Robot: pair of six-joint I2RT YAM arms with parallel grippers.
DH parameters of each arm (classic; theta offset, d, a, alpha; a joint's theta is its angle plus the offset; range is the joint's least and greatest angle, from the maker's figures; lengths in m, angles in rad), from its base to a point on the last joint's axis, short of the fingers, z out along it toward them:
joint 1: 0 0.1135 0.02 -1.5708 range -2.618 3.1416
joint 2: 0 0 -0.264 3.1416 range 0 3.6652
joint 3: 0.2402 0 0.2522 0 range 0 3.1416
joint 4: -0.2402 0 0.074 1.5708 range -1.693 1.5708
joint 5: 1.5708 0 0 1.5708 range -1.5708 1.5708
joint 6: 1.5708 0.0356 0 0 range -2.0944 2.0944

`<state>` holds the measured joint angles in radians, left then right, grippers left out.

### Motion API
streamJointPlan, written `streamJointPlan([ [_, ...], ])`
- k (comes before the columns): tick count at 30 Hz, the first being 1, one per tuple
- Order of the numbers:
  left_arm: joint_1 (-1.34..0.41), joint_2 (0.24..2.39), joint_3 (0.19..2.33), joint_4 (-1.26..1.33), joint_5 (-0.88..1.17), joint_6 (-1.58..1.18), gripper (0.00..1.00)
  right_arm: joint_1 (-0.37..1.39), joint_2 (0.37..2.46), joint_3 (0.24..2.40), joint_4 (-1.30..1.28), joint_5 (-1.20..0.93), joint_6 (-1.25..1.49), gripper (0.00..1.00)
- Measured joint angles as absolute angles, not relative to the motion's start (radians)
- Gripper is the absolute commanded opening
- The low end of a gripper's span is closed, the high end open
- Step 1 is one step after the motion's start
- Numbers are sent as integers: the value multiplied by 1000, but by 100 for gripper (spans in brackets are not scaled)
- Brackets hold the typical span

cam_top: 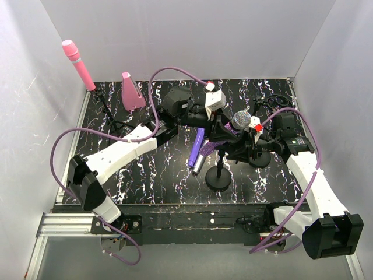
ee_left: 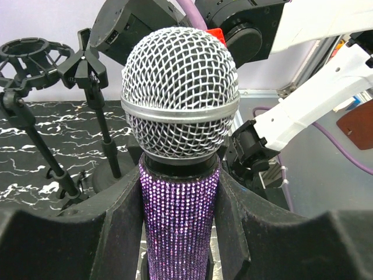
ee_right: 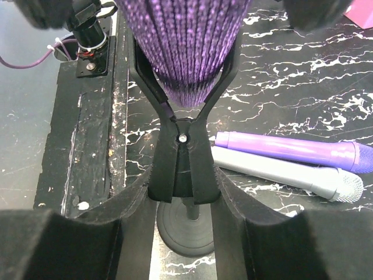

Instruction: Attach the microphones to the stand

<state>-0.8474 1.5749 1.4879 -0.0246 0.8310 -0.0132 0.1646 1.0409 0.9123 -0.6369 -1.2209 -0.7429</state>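
The glittery purple microphone (ee_left: 178,221) with a silver mesh head (cam_top: 240,121) stands upright between my left gripper's (ee_left: 178,248) fingers, which are shut on its body. Its lower end (ee_right: 183,52) sits between the spread jaws of the stand's black clip (ee_right: 182,166). My right gripper (ee_right: 182,188) presses both clip handles from the sides, above the round stand base (cam_top: 219,179). A plain purple microphone (ee_right: 291,149) and a silver-grey microphone (ee_right: 285,172) lie side by side on the table. The pink microphone (cam_top: 77,63) sits tilted in a stand at the far left.
A pink wedge block (cam_top: 132,92) stands at the back. Two more black stands, one with a ring holder (ee_left: 35,58) and one with a clip (ee_left: 87,64), stand just behind the right gripper (cam_top: 243,147). White walls close in three sides. Purple cables loop over both arms.
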Motion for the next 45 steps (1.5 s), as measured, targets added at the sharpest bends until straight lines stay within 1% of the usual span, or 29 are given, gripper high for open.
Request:
streamJointPlan([
  [5,-846,1596,1488,6,867,-47,0,163,1041,912,-636,-1222,-728,1],
  [12,-845,1607,1493,15,884,-67,0,162,1040,912,-638,-1226,-709,1],
  [13,-844,1612,1497,16,888,-69,0,159,1040,912,-638,-1226,-706,9],
  [15,-841,1620,1501,23,893,-75,0,156,1040,911,-634,-1226,-690,33],
  [16,-839,1621,1501,27,894,-79,0,156,1039,908,-626,-1226,-679,43],
  [17,-839,1622,1501,29,895,-82,0,157,1038,904,-619,-1228,-668,49],
  [18,-839,1623,1501,31,895,-84,0,156,1035,901,-613,-1228,-660,53],
  [20,-839,1623,1501,35,895,-87,0,157,1028,894,-599,-1231,-635,59],
  [23,-844,1625,1501,43,896,-86,0,158,1021,885,-592,-1243,-611,63],
  [24,-846,1626,1500,46,896,-86,0,158,1019,884,-591,-1246,-604,61],
  [25,-846,1626,1500,47,896,-86,0,158,1017,884,-589,-1246,-600,49],
  [26,-846,1626,1500,49,896,-86,0,158,1016,881,-584,-1247,-596,30],
  [27,-846,1626,1500,49,896,-86,0,159,1014,879,-579,-1248,-596,14],
  [28,-847,1626,1500,47,901,-86,0,158,1013,875,-572,-1241,-596,4],
  [29,-849,1627,1499,44,899,-87,0,158,1013,871,-564,-1240,-596,1],
  [36,-847,1633,1498,49,906,-94,0,157,1012,869,-550,-1238,-602,1],
  [37,-847,1634,1498,50,907,-96,0,157,1012,870,-549,-1240,-599,7],
  [39,-846,1637,1498,57,911,-104,0,157,1012,870,-549,-1242,-593,40],
  [40,-845,1639,1498,60,912,-109,0,157,1012,869,-549,-1242,-587,62],
  [41,-844,1640,1498,63,912,-113,0,157,1012,870,-549,-1242,-582,77],
  [43,-844,1641,1498,71,913,-118,0,157,1012,870,-550,-1253,-561,83],
  [45,-847,1641,1498,76,909,-117,2,157,1012,870,-550,-1264,-546,84],
])
